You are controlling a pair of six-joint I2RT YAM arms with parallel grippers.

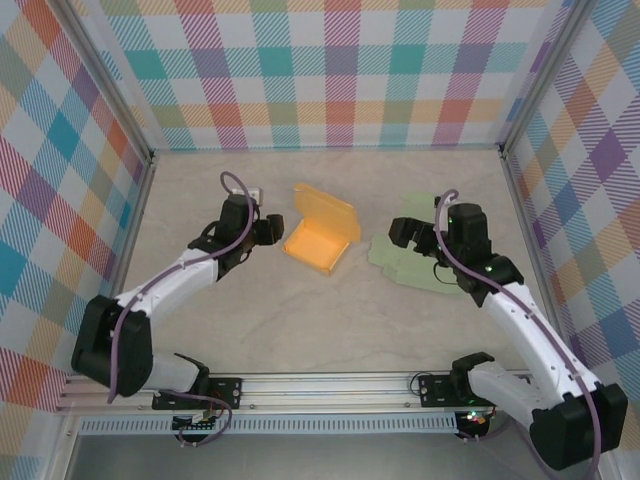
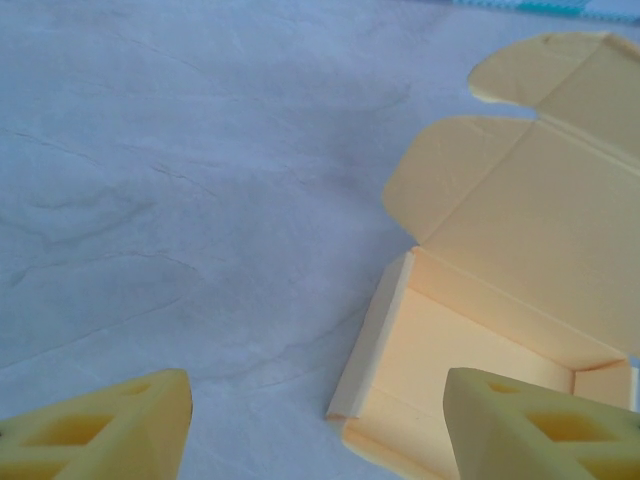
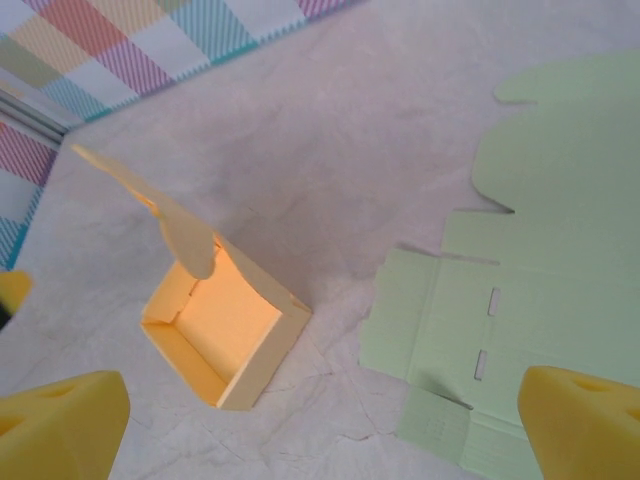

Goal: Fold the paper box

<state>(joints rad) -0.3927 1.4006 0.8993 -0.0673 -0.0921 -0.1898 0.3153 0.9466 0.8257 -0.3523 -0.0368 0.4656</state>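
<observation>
Bare tabletop [image 1: 300, 330] lies nearest the arm bases. Farther in, the left pincer [image 1: 263, 232] and right pincer [image 1: 408, 232] both gape, holding nothing. Between them sits the orange paper box [image 1: 315, 243], lid raised. A flat green cutout [image 1: 420, 268] lies beneath the right pincer. Checked walls [image 1: 330, 70] close the far edge.

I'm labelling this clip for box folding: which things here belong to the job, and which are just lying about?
Job:
orange paper box, tray formed, lid flap open

Lying about, probably:
pale green flat paper box blank, unfolded, right of it
</observation>
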